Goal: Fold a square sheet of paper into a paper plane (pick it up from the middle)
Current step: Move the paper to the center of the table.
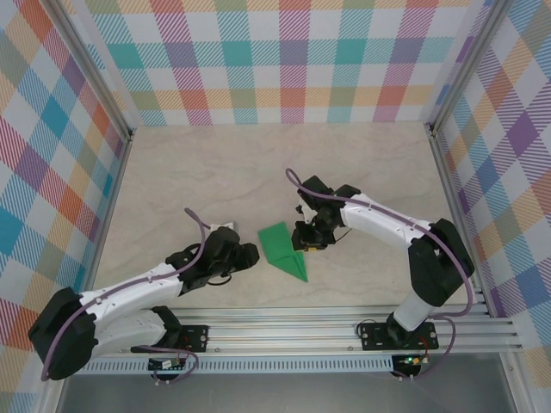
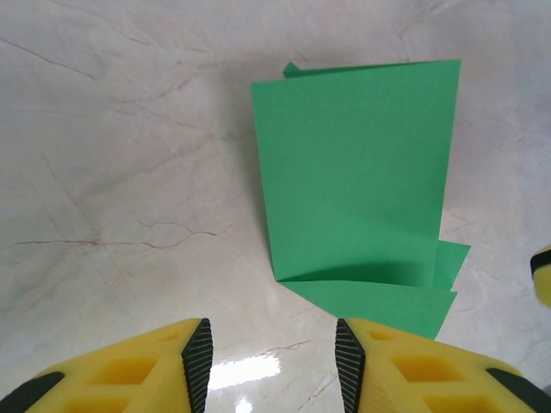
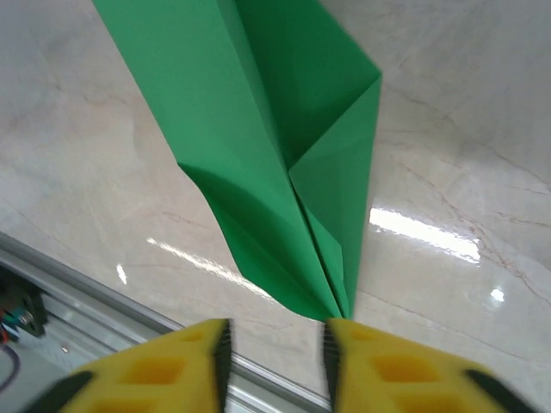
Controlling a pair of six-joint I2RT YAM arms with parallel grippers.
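Top view: the thin bright-green paper plane (image 1: 284,249), a half-folded pointed dart, lies flat on the beige marbled bench (image 1: 215,172), mid-width and close to the near edge, where a grooved aluminium rail (image 1: 293,323) runs. It sits between the left gripper (image 1: 251,255) and the right gripper (image 1: 306,243). Both grippers are dark and partly under their own wrists, so their jaws are hard to read here. Pastel plaid walls (image 1: 293,60) close in the other three sides.

Left wrist: the left gripper (image 2: 274,361) stands moderately wide with only bare bench (image 2: 112,172) in the gap. The paper plane (image 2: 353,172) lies ahead, apart from the fingers, its lower flaps peeking out beneath the top layer. A yellow shape (image 2: 542,274) is cut off by the right border.

Right wrist: the right gripper (image 3: 275,361) is narrowly parted and holds nothing. The paper plane (image 3: 258,129) points its tip at the gap; whether it touches a finger is unclear. Its wide end runs out of the top of the picture. The rail (image 3: 86,292) is blurred
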